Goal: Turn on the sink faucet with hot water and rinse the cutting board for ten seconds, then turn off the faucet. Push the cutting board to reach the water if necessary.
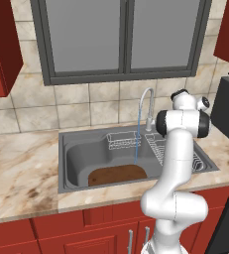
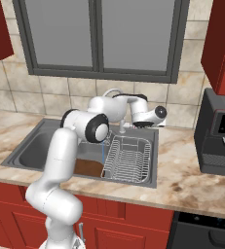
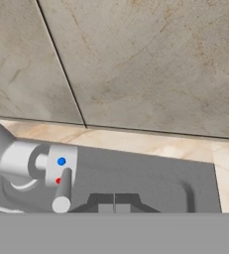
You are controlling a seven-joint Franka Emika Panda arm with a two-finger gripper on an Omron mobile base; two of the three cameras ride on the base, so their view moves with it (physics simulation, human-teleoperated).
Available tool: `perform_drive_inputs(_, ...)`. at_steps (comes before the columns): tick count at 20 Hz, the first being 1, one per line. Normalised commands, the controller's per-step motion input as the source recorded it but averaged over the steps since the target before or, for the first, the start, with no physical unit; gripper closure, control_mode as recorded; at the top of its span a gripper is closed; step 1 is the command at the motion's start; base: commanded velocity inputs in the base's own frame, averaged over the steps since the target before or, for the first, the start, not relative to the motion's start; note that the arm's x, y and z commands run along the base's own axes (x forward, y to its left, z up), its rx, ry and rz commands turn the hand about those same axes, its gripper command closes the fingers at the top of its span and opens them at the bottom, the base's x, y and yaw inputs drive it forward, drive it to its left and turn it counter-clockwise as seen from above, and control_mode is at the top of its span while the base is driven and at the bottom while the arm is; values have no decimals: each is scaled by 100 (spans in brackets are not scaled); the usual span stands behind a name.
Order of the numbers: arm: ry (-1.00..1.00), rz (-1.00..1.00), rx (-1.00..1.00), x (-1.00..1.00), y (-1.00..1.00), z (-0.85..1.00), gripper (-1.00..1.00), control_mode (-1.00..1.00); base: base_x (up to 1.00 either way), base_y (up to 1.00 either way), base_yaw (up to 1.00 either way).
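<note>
Water [image 1: 136, 144] running from sink faucet [image 1: 146, 106] onto cutting board [image 1: 117, 174] — board at 6 o'clock of sink [image 1: 71, 154]. Gripper [image 3: 114, 204] fingertips pressed together, nothing between, lever [image 3: 62, 191] at 9 o'clock.

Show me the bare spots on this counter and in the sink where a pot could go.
Free: the marble counter left of the sink, and the basin floor between its left wall and the cutting board. Crowded: the sink's right side, with the wire rack, faucet and water.

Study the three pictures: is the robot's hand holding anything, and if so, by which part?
Nothing is held. In the hand view the hand is closed and empty near the sink faucet, whose lever it does not touch.
</note>
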Motion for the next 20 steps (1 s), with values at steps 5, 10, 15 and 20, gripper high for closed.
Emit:
perform_drive_inputs(5, 0, 0, 0, 1, 0, -1, 100, -100, 0, 0, 0)
perform_drive_inputs(10, 0, 0, 0, 0, 4, 0, 100, -100, 0, 0, 0)
perform_drive_inputs(15, 1, 0, 0, 0, 13, 0, 100, -100, 0, 0, 0)
perform_drive_inputs(20, 1, 0, 0, 0, 15, 0, 100, -100, 0, 0, 0)
